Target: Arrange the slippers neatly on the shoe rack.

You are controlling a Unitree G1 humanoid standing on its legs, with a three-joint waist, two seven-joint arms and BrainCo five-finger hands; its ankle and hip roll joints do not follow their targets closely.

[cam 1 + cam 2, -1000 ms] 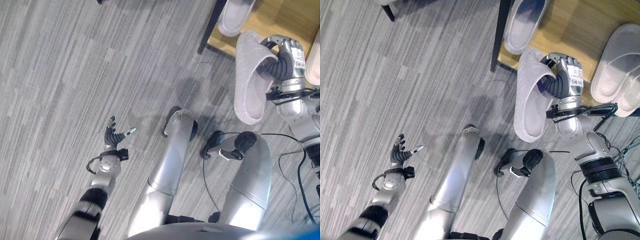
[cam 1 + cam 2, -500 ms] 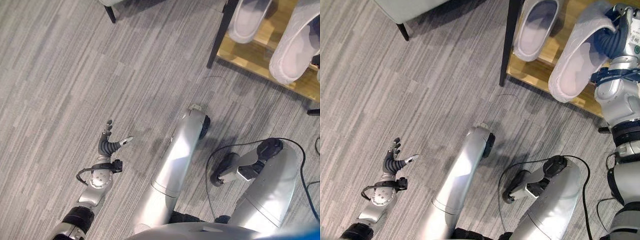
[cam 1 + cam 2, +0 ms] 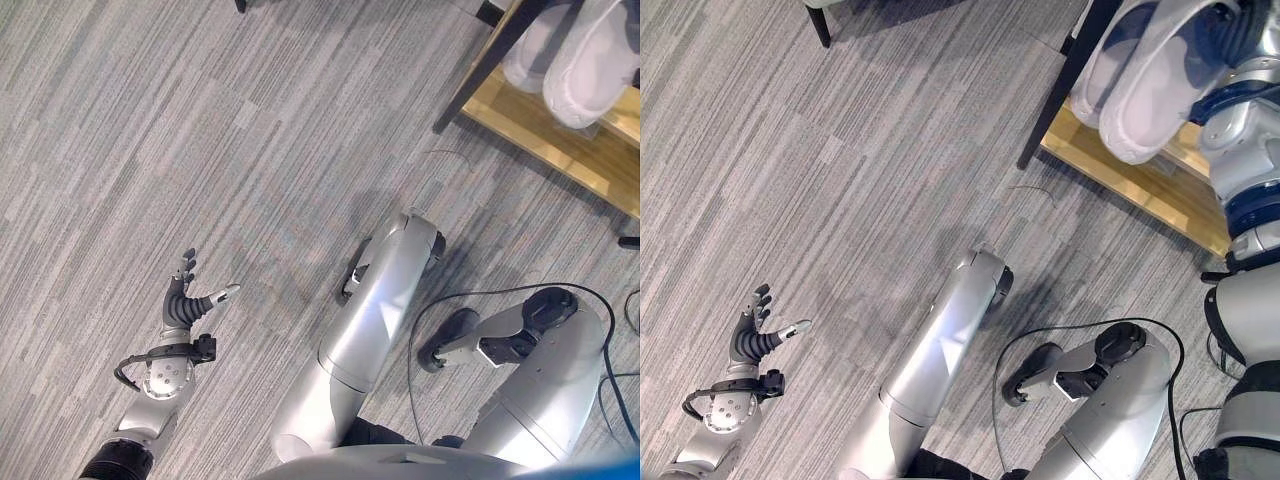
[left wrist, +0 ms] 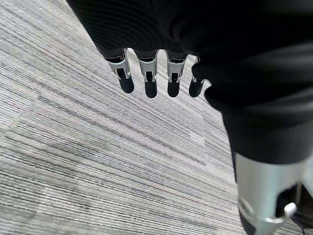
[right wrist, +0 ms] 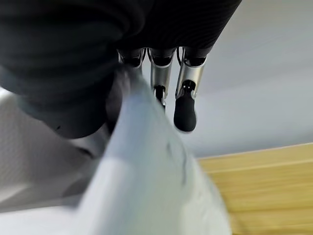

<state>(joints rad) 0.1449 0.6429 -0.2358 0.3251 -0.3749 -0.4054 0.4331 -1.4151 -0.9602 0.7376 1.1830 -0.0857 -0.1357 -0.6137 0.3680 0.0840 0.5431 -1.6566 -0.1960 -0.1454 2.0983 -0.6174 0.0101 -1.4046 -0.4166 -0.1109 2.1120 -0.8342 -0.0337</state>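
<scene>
My right hand [image 3: 1238, 35] is shut on a white slipper [image 3: 1155, 90], its fingers tucked under the strap. The slipper hangs over the wooden shelf [image 3: 1140, 175] of the shoe rack at the upper right. It lies close beside a second white slipper [image 3: 1102, 65] resting on that shelf. In the right wrist view the slipper's strap [image 5: 146, 161] crosses in front of my fingers [image 5: 188, 88], with the shelf board [image 5: 274, 191] beyond. My left hand [image 3: 183, 300] is open and holds nothing above the grey carpet at the lower left, fingers [image 4: 149, 78] straight.
The rack's black leg [image 3: 1065, 90] stands at the shelf's near left corner. A dark furniture leg [image 3: 820, 22] shows at the top left. Grey striped carpet [image 3: 200, 130] covers the floor.
The camera has shifted. My right hand has carried the slipper from in front of the rack up over the shelf, beside the other slipper. The left hand stays open.
</scene>
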